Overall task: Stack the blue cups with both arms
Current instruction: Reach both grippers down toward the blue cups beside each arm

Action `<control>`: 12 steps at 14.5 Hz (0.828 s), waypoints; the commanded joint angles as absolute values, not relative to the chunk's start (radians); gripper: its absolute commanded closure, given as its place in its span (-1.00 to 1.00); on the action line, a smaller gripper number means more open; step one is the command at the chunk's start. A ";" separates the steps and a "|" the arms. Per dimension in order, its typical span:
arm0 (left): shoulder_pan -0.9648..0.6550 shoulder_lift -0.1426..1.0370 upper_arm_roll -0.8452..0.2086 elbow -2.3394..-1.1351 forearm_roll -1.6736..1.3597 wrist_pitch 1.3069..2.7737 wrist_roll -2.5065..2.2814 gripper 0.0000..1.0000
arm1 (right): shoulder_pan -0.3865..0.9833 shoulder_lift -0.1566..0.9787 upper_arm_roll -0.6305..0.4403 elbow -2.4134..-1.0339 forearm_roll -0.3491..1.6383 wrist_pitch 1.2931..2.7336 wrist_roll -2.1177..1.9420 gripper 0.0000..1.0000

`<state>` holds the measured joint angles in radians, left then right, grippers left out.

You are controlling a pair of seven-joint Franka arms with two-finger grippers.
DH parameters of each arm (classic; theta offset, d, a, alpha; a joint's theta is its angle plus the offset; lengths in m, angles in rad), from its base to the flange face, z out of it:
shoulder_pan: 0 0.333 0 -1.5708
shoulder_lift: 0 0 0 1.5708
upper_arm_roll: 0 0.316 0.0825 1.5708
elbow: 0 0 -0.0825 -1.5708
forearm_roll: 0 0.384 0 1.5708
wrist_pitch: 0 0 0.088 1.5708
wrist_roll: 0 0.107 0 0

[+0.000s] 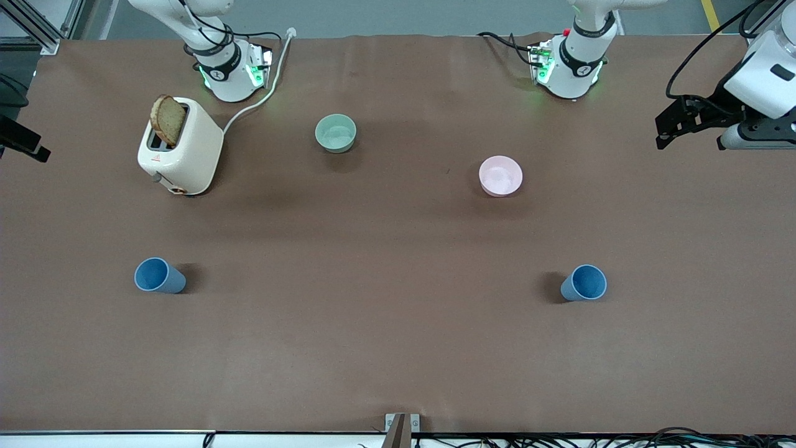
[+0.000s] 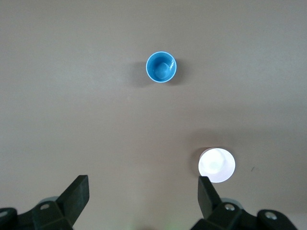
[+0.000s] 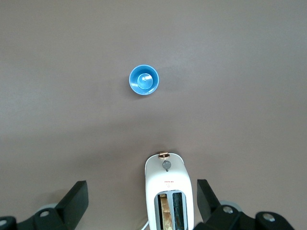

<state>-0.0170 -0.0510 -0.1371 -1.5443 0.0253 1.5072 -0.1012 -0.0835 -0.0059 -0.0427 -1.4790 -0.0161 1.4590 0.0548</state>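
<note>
A brown desk carries two upright blue cups well apart: one cup toward the right arm's end, nearer the front camera than the white toaster; the other cup toward the left arm's end, nearer than the pink bowl. Neither is grasped yet. Each arm should descend straight over its own cup, straddling the rim squarely. The left gripper and right gripper hover high above the desk, fingers spread wide, holding nothing.
</note>
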 commanded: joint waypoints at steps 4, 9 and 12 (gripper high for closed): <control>0.006 -0.005 -0.137 -1.505 0.032 1.494 -0.086 -1.00 | -0.086 -0.021 -0.037 -1.499 0.000 1.465 0.046 -1.00; 0.057 0.225 -0.138 -1.494 0.029 1.711 -0.112 -1.00 | -0.092 0.047 -0.037 -1.500 -0.002 1.480 0.034 -1.00; 0.071 0.377 -0.138 -1.534 0.032 1.857 -0.121 -1.00 | -0.104 0.179 -0.041 -1.516 0.000 1.604 0.014 -1.00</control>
<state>0.0669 0.2889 -0.1348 -1.5328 0.0250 1.7928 -0.1036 -0.0857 0.0900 -0.0427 -1.5191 -0.0157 1.5414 0.0426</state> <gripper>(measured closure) 0.000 0.000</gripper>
